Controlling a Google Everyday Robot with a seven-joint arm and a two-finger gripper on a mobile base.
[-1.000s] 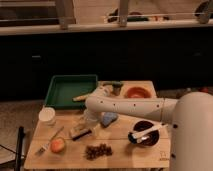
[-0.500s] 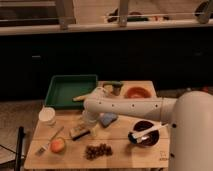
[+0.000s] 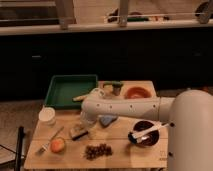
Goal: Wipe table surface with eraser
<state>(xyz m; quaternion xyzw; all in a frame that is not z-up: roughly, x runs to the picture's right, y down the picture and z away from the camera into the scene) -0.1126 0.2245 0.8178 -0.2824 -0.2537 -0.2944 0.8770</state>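
The gripper [image 3: 86,121] hung low over the table [image 3: 120,150], at the end of the white arm [image 3: 125,106] reaching in from the right; whether it was open or closed could not be told. The eraser [image 3: 79,132] lay flat on the table just below and in front of the gripper, possibly touching it. A blue pad [image 3: 107,120] lay just to its right
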